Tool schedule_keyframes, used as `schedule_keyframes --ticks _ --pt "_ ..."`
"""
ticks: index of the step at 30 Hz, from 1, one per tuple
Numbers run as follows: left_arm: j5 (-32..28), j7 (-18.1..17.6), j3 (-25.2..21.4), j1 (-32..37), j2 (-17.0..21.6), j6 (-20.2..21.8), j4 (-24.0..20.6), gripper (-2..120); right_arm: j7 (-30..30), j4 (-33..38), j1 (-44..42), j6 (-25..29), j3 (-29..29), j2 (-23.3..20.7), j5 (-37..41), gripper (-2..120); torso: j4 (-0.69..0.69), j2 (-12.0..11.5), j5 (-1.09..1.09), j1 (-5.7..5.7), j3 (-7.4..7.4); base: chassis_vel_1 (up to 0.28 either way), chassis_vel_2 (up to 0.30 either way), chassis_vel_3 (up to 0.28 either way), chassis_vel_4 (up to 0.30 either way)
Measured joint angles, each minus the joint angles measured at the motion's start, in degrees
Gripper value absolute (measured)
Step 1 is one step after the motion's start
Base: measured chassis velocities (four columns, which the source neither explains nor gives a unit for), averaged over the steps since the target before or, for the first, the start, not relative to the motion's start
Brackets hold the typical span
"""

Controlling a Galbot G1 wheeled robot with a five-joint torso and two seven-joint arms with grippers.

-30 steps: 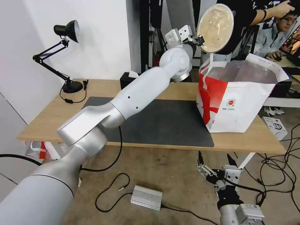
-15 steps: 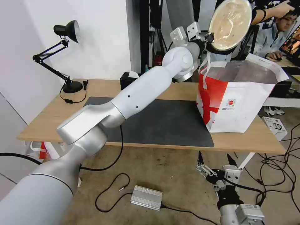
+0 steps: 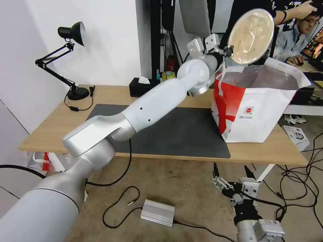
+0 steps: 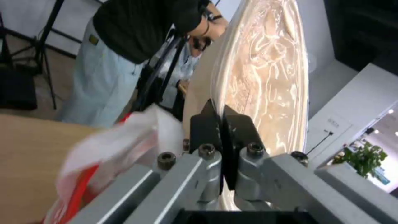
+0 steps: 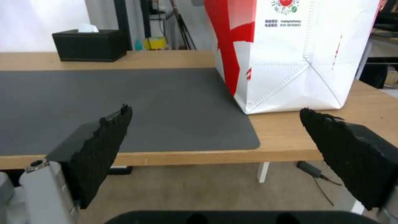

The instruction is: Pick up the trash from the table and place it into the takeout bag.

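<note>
My left gripper [image 3: 229, 51] is shut on the rim of the beige paper-pulp bowl [image 3: 251, 36], which is tipped on edge in the air just above the rear left of the takeout bag's [image 3: 255, 111] open mouth. In the left wrist view the jaws [image 4: 219, 115] pinch the bowl's rim [image 4: 269, 71], with the bag's edge [image 4: 120, 146] below. The bag stands on the right end of the table [image 3: 50, 127], beside the dark mat [image 3: 181, 134]. My right gripper [image 3: 230, 168] is held open in front of the table's front edge, facing the bag [image 5: 298, 56].
A black desk lamp [image 3: 72, 33] stands at the table's far left, and a black tissue box [image 3: 141, 88] and a yellow tape roll [image 3: 168, 75] are at the back. Cables and a silver box [image 3: 157, 212] lie on the floor. People are behind the bag.
My left arm has carried the bowl to the right and then slightly down, from beside the bag to over its mouth. The right arm has stayed still.
</note>
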Motion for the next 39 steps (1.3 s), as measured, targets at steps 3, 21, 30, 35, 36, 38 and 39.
schedule_keyframes --ticks 3,21,30,35,36,38,39 --pt "0.2 0.0 0.5 0.5 0.0 0.0 0.1 0 0.0 0.0 0.0 0.0 0.0 0.0 0.0 100 0.0 0.0 0.0 0.0 0.0 0.0 0.0 0.0 0.0" --pt "0.9 -0.2 2.3 3.7 0.1 0.2 -0.3 0 0.0 0.0 0.0 0.0 0.0 0.0 0.0 100 0.0 0.0 0.0 0.0 0.0 0.0 0.0 0.0 0.0" --pt "1.1 -0.5 3.3 4.0 0.2 0.6 -0.8 0 0.0 0.0 0.0 0.0 0.0 0.0 0.0 100 0.0 0.0 0.0 0.0 0.0 0.0 0.0 0.0 0.0" --pt "0.7 -1.7 3.3 4.1 0.6 2.6 -1.8 0 0.0 0.0 0.0 0.0 0.0 0.0 0.0 100 0.0 0.0 0.0 0.0 0.0 0.0 0.0 0.0 0.0" --pt "0.7 -1.8 3.3 4.1 0.6 2.8 -2.0 0 0.0 0.0 0.0 0.0 0.0 0.0 0.0 100 0.0 0.0 0.0 0.0 0.0 0.0 0.0 0.0 0.0" --pt "0.7 -1.8 3.5 4.1 0.8 3.0 -2.1 0 0.0 0.0 0.0 0.0 0.0 0.0 0.0 100 0.0 0.0 0.0 0.0 0.0 0.0 0.0 0.0 0.0" --pt "0.7 -1.9 3.6 4.0 0.8 3.0 -2.2 0 0.0 0.0 0.0 0.0 0.0 0.0 0.0 100 0.0 0.0 -0.01 0.0 0.0 0.0 0.0 0.0 0.0"
